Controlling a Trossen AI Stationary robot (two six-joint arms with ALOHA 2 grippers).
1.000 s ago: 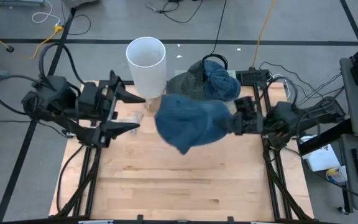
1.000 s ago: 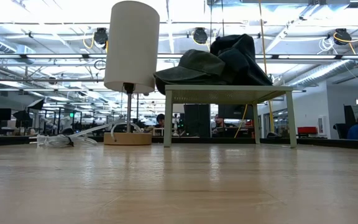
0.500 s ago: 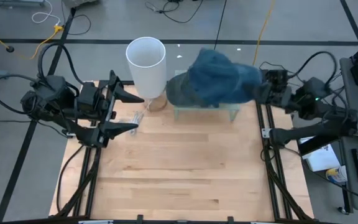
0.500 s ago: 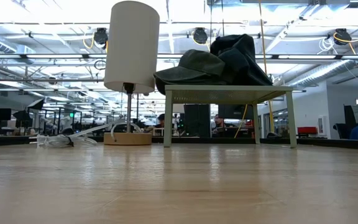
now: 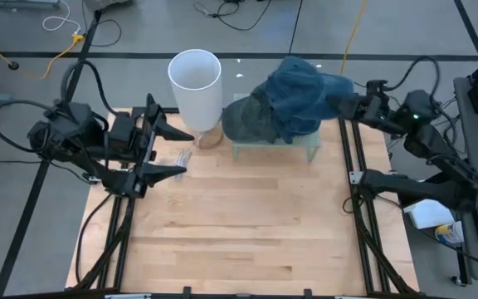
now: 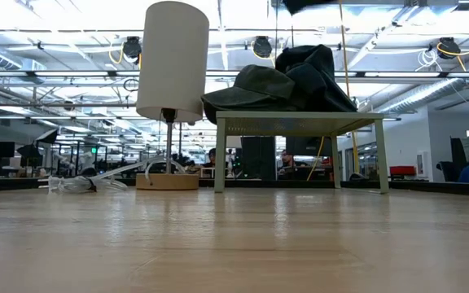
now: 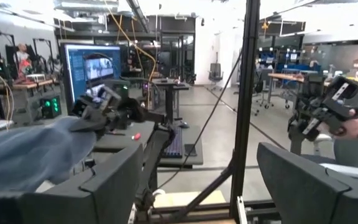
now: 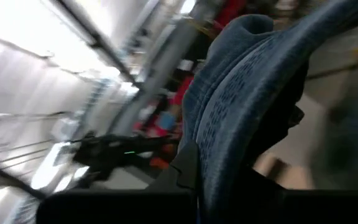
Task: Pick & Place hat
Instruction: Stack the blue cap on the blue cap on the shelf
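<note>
Right claw clamped on the blue hat, holding it by one edge up in the air; cloth hangs away from the fingers toward the lamp, well above the small stand. Under and beside the carried hat, a dark green hat already lies on the stand, with another dark bundle piled next to it in the low view. The low view catches only a dark scrap at its top edge, so the blue hat likely rides well above the pile. Left claw waits at the table's other side, fingers spread wide, nothing in them. Step in hand, by my reading: set the blue hat down on the stand. To do it well, lower straight over the stand top, keep the hanging cloth from dragging the green hat off its edge, and keep clear of the lampshade just beyond the hat's free end. Release only once the cloth's weight rests on the pile, then back the claw out along its own arm rather than sideways, so nothing snags.
</note>
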